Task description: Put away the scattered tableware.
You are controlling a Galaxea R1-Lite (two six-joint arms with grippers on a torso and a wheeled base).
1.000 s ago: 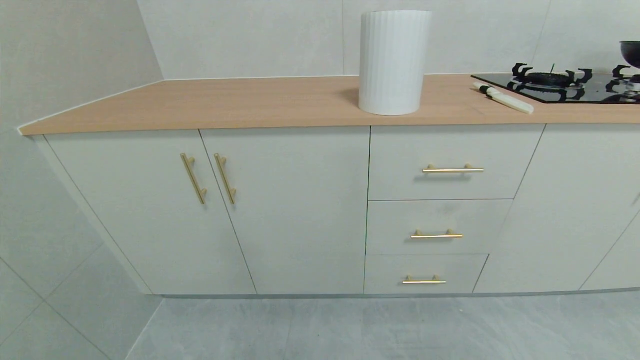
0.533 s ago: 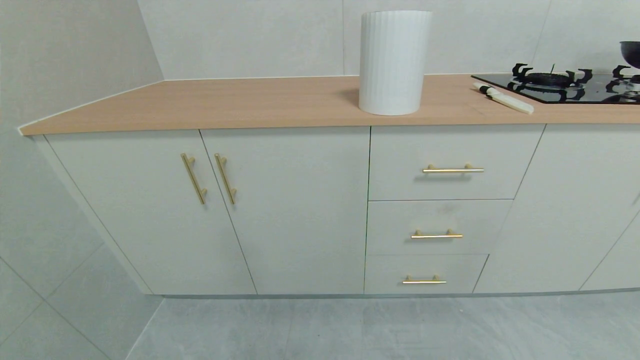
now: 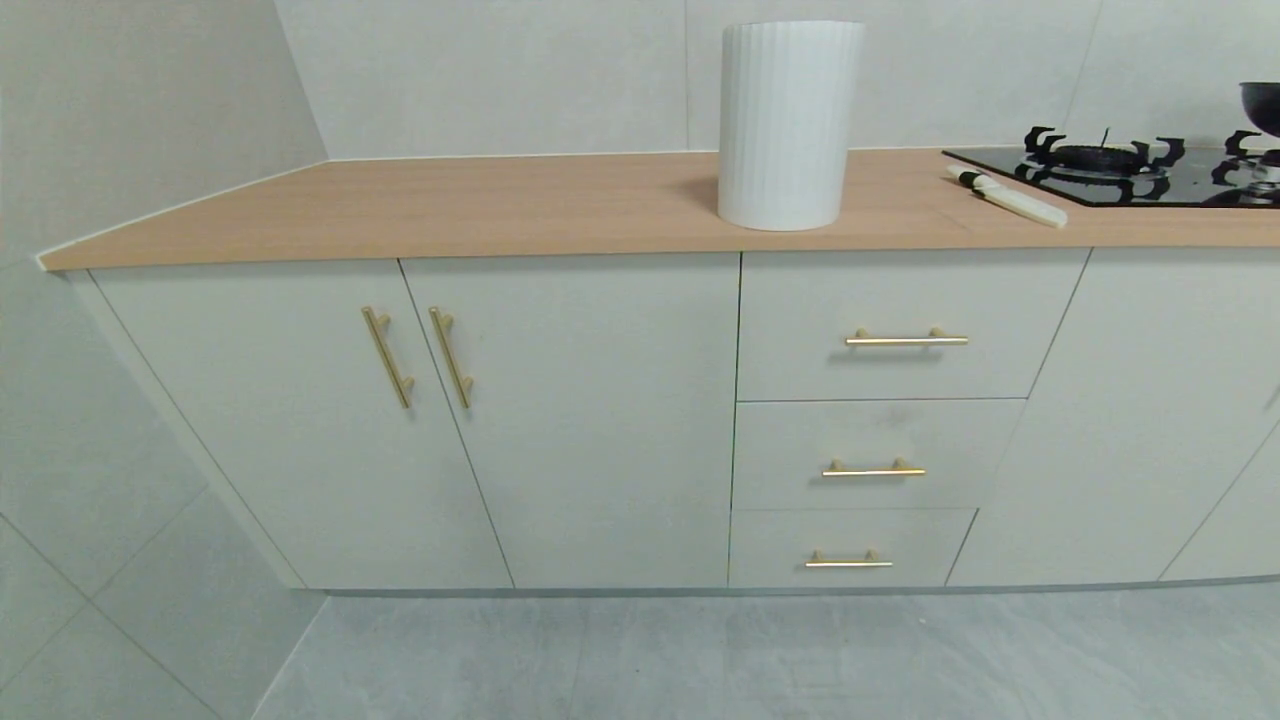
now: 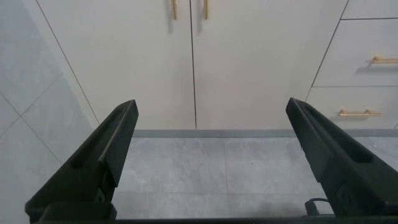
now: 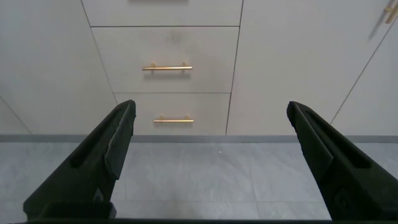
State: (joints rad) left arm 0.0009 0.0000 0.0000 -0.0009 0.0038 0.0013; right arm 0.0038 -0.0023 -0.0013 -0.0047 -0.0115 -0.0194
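Ribbed white cylinder (image 3: 790,125) on smooth wooden countertop (image 3: 450,205), slim pale utensil (image 3: 1005,197) nearby.

Wooden countertop (image 3: 450,205) with ribbed canister (image 3: 788,125), white utensil (image 3: 1008,198)

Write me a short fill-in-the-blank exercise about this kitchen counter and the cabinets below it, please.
The white ribbed container stands on the ____ countertop.
Below the countertop, ____ shut drawers have gold handles.
The white utensil lies beside the gas hob, on the container's ____ side.
The left gripper and right gripper hang low with jaws ____.
Missing words: wooden; three; right; open.
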